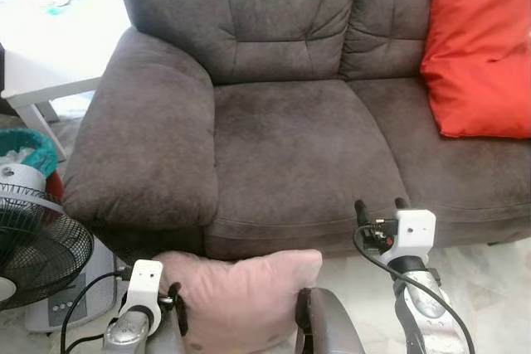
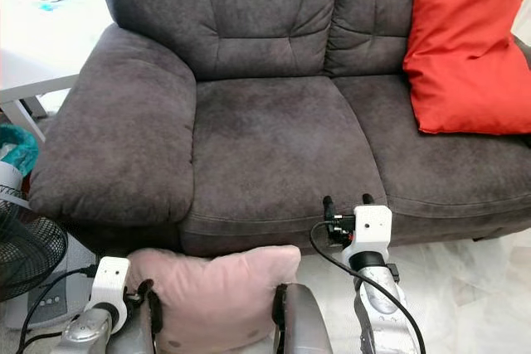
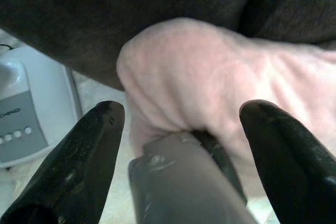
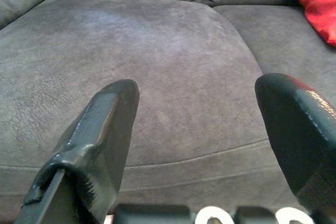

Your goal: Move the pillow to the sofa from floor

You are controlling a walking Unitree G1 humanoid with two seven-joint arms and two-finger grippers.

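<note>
Right under your camera, the pink pillow (image 1: pixel 241 296) sits low against the front of the sofa (image 1: pixel 290 147), just below the edge of the seat cushion and beside the base of the padded sofa arm. Your left tool (image 3: pixel 178 129) is at the pillow's left edge with its fingers spread wide; in the left wrist view the pink fabric bulges just beyond the two fingertips, and you cannot tell whether they touch it. A dark grey part of the robot presses into the pillow's lower right side.

Your right tool (image 1: pixel 379 208) hangs apart from the pillow, up at the front edge of the sofa seat, its fingers spread and pointing over the bare grey cushion.

A red cushion (image 1: pixel 481 47) leans in the sofa's right corner. To the left stand a black fan (image 1: pixel 37 246) and a white appliance (image 3: pixel 31 108) with buttons on the pale floor (image 1: pixel 489 279).
</note>
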